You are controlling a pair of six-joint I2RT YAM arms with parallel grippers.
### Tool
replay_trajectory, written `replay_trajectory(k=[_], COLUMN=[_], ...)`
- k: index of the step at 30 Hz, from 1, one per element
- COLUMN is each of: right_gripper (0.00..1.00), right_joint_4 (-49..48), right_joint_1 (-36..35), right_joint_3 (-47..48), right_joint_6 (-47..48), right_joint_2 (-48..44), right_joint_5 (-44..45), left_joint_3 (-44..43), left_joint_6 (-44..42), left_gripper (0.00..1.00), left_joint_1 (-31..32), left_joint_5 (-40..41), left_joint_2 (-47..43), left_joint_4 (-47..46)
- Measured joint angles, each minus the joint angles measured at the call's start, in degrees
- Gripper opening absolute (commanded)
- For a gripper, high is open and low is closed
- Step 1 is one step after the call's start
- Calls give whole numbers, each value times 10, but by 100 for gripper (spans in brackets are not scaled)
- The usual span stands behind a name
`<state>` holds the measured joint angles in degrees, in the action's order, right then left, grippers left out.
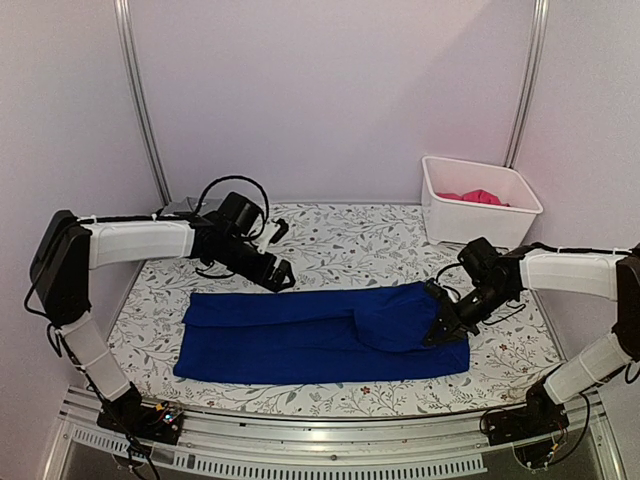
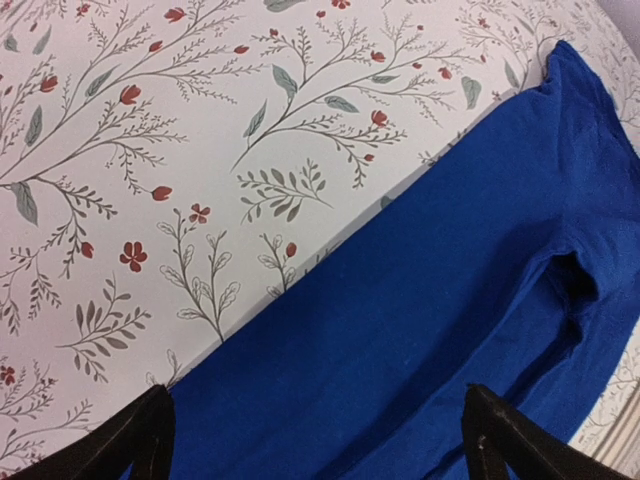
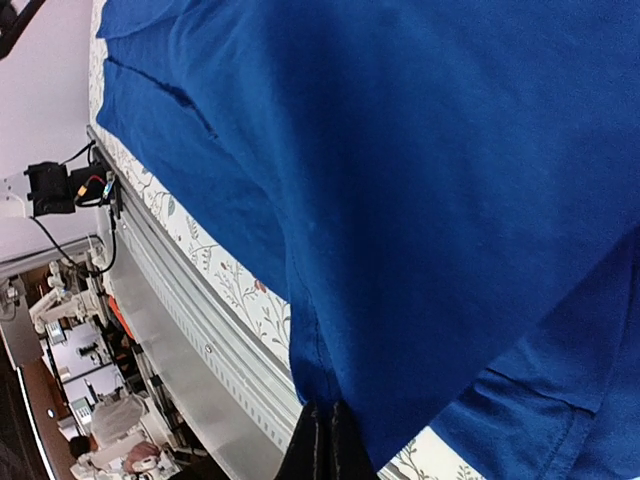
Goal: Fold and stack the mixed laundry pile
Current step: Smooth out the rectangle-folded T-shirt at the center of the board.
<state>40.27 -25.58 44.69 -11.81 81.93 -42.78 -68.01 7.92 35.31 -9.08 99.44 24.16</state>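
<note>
- Here's the large royal-blue cloth garment [image 1: 300, 335], spread long across the near half of the white floral-patterned table covering [image 1: 340, 250], reaching almost from side to side.
- The right gripper [image 1: 440, 325] is at the garment's right end, jaws clenched tight. The right wrist view shows the fingers [image 3: 322, 440] pressed together on a blue edge, with cloth [image 3: 420, 180] draping away from them.
- That right end stands up in a rounded fold over the flat layer beneath it.
- The left gripper [image 1: 280, 278] hovers over the garment's far left edge, jaws spread wide and holding nothing. In its wrist view both black fingertips [image 2: 150, 435] frame blue cloth [image 2: 420, 330] beside bare floral covering [image 2: 200, 120].
- In the far right corner sits a white rectangular plastic bin [image 1: 470, 225], just behind the right forearm. A magenta-pink garment [image 1: 478, 197] lies bunched inside it.
- That bin is the only solid thing near the right arm, and it stands apart from the blue cloth.
- There's open floral covering behind the garment, from the left gripper across to the bin.
- A thin strip of covering shows between the garment's near hem and the grey metal rail [image 1: 330, 430] along the table's front edge.
- Two slim metal poles [image 1: 140, 100] rise against the pale back wall, behind the work surface.
- The garment's left end stops short of the left table edge, and its right end stops short of the right edge.
</note>
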Motion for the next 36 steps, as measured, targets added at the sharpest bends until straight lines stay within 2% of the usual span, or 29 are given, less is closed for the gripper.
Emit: replay_trajectory(k=[1, 2, 3, 9, 14, 17, 22, 25, 32, 36], right_gripper=[31, 39, 41, 38, 27, 26, 26, 28, 44, 46], right_joint_4=[1, 3, 10, 35, 1, -14, -19, -18, -22, -26], right_joint_1=[9, 17, 25, 26, -45, -104, -163, -180, -187, -187], right_joint_3=[-4, -9, -13, 28, 135, 181, 205, 205, 223, 233], right_joint_6=[-7, -14, -18, -26, -8, 5, 9, 7, -5, -12], right_joint_2=[0, 0, 2, 0, -16, 24, 120, 159, 225, 251], right_joint_5=[4, 8, 16, 78, 115, 125, 147, 163, 188, 190], left_joint_3=[10, 15, 19, 22, 28, 28, 28, 28, 28, 28], left_joint_6=[-2, -3, -5, -9, -8, -8, -9, -9, -10, -11], left_gripper=[100, 100, 100, 100, 100, 100, 100, 100, 100, 100], left_joint_1=[0, 0, 1, 1, 1, 1, 1, 1, 1, 1], left_joint_5=[-4, -6, -7, -8, -8, -7, -5, -3, 1, 5], left_joint_2=[-11, -19, -26, -36, -36, -36, -36, -36, -36, -36], left_joint_4=[-6, -11, -16, -37, -38, -38, -36, -35, -32, -28])
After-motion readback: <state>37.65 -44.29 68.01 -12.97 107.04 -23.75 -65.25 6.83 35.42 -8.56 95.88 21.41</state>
